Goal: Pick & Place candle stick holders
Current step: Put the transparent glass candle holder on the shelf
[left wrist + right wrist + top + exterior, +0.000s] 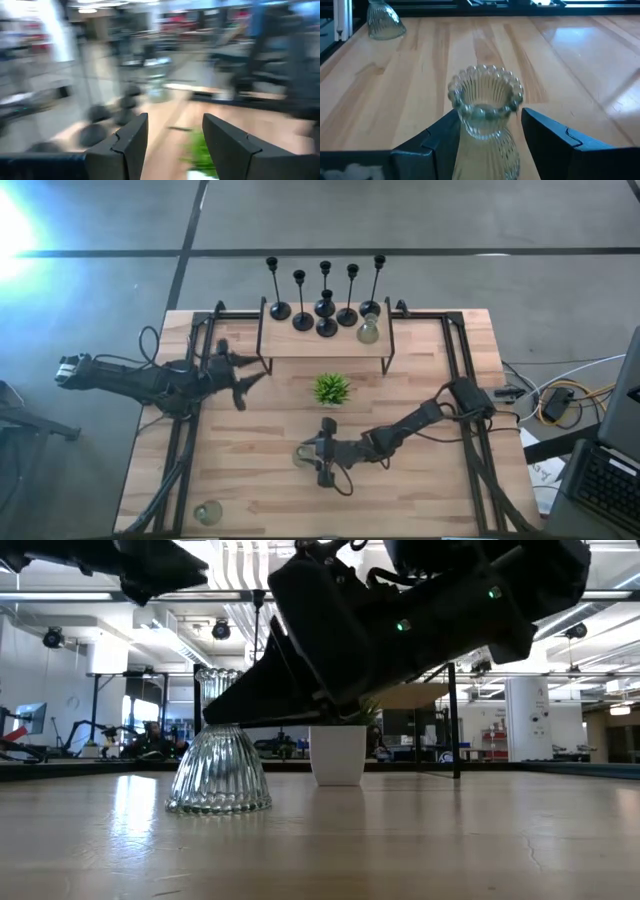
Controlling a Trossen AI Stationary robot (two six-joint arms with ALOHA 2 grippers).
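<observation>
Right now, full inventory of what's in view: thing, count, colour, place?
Black candle holders: six, black, standing on the raised shelf at the table's far edge.
Glass candle holders: three, pale greenish. One on the shelf beside the black ones; one near the table's front left corner; one at mid-table standing upright between the right end effector's fingers.
Plant: one, green, white pot, mid-table in front of the shelf.
Shelf: one, wood top on black legs, far side.
Table: one, light wood.
Left end effector: open, empty, left of the shelf.
Right end effector: fingers either side of the mid-table glass holder, which stands on the table.
</observation>
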